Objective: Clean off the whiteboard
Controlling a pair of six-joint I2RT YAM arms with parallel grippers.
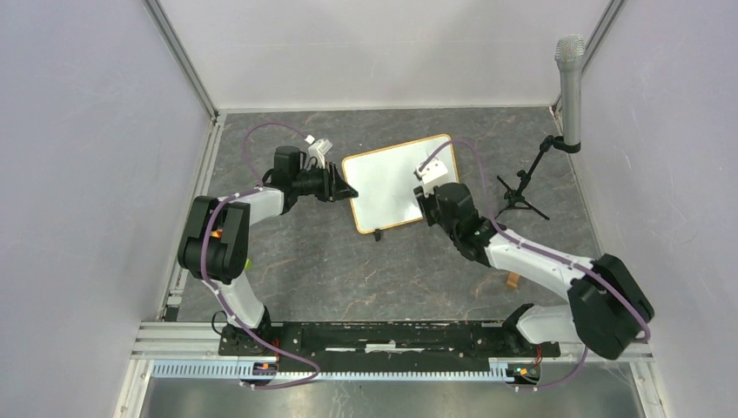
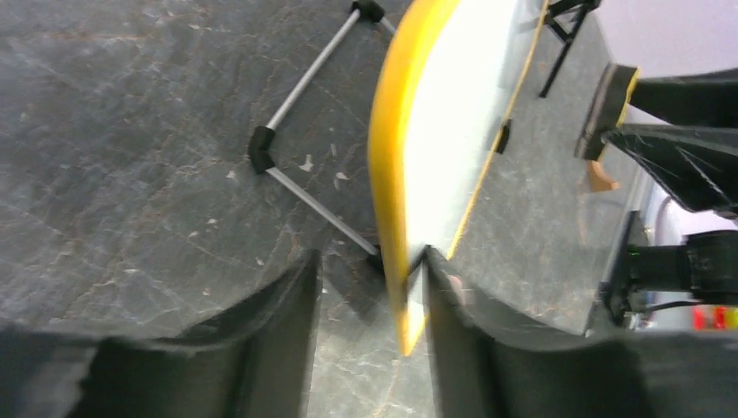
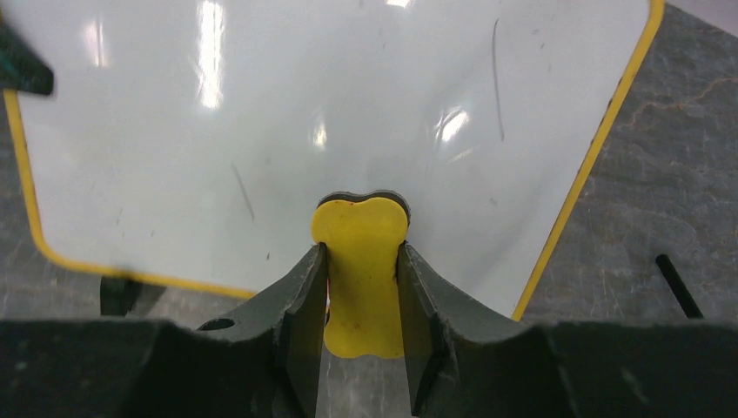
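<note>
The whiteboard (image 1: 393, 181), white with a thin orange frame, stands tilted at the table's middle, with one black foot (image 1: 378, 233) at its near edge. My left gripper (image 1: 350, 192) is at the board's left edge. In the left wrist view its jaws (image 2: 370, 261) stand apart around the board's orange edge (image 2: 393, 218), which lies close to the right finger. My right gripper (image 1: 426, 207) is shut on a yellow eraser (image 3: 361, 279) whose front end is clear of the white surface (image 3: 348, 96). A few thin faint strokes (image 3: 498, 78) show on the board.
A grey microphone (image 1: 570, 74) on a black tripod stand (image 1: 520, 196) is at the back right. A small tan object (image 1: 513, 280) lies by the right arm. A thin metal rod with black joints (image 2: 300, 187) lies behind the board. White walls enclose the table.
</note>
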